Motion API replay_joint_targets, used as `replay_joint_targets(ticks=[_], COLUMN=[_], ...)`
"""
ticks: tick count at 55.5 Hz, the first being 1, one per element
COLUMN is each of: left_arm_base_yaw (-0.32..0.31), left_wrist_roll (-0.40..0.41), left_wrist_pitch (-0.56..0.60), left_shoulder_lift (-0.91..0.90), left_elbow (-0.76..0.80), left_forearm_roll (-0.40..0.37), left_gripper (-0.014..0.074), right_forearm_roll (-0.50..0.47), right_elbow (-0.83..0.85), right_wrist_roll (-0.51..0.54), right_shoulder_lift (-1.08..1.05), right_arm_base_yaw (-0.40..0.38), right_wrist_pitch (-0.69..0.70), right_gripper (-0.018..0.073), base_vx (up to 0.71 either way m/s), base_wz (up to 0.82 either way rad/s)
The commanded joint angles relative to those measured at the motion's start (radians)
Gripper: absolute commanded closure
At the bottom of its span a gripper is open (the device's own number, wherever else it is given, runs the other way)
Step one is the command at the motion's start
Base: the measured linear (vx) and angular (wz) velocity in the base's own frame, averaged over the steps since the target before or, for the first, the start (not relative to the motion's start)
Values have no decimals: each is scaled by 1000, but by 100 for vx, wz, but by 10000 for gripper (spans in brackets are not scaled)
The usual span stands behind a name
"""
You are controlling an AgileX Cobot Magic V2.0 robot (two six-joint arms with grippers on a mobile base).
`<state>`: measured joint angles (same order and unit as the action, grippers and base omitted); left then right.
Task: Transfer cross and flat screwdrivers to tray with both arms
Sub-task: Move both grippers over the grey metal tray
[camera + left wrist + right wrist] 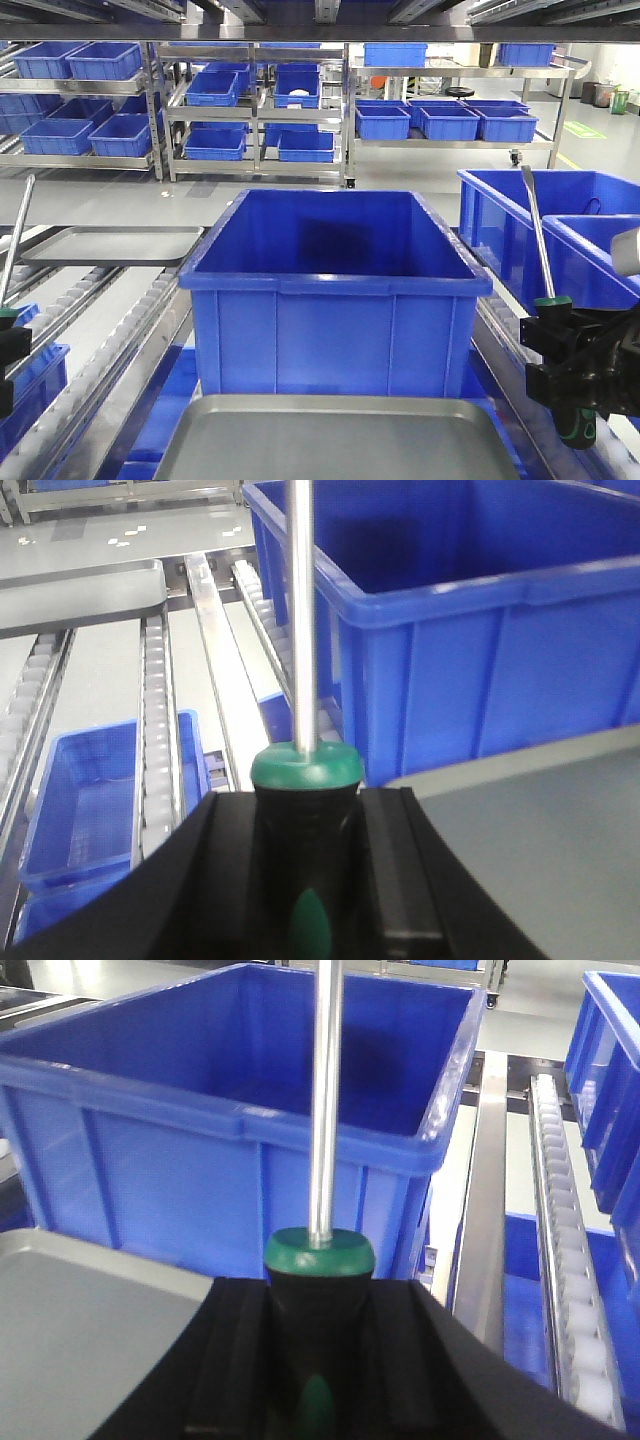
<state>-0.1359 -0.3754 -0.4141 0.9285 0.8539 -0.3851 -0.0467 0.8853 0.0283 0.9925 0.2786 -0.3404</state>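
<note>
My left gripper [8, 345] is at the left edge of the front view, shut on the black and green handle of a screwdriver [17, 235] whose silver shaft points up. In the left wrist view that gripper [305, 865] clamps the handle [305, 780]. My right gripper [565, 350] is shut on the second screwdriver [537, 235], shaft up with a flattened tip. In the right wrist view that gripper [318, 1350] clamps the handle [318, 1260]. The grey metal tray [330, 440] lies at the bottom centre between both grippers; it also shows in the left wrist view [560, 830] and in the right wrist view [70, 1320].
A deep blue crate [335, 300] stands right behind the tray. More blue crates [560, 240] are at the right. Another grey tray [110, 245] lies on the roller conveyor [110, 340] at the left. Shelves of blue bins [250, 100] fill the background.
</note>
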Motion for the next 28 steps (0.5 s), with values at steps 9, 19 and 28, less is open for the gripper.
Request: replay_joint_targets(ticks=[9, 19, 28], left_arm_base_yaw=[-5, -5, -5], left_wrist_roll=[6, 6, 6], left_wrist_pitch=[80, 80, 80], left_shoulder_lift=[-8, -8, -8], left_elbow=[28, 28, 28], left_forearm_roll=[-22, -22, -22], left_gripper=[596, 596, 596], right_forearm_roll=[7, 7, 7], right_elbow=[30, 30, 30], right_wrist_roll=[1, 1, 1], right_shoulder_lift=[-17, -17, -17], right_arm_base_yaw=[-1, -1, -1], right_wrist_pitch=[92, 92, 92], right_gripper=[567, 567, 567], base_vx=[10, 6, 3], base_wz=[-2, -1, -1])
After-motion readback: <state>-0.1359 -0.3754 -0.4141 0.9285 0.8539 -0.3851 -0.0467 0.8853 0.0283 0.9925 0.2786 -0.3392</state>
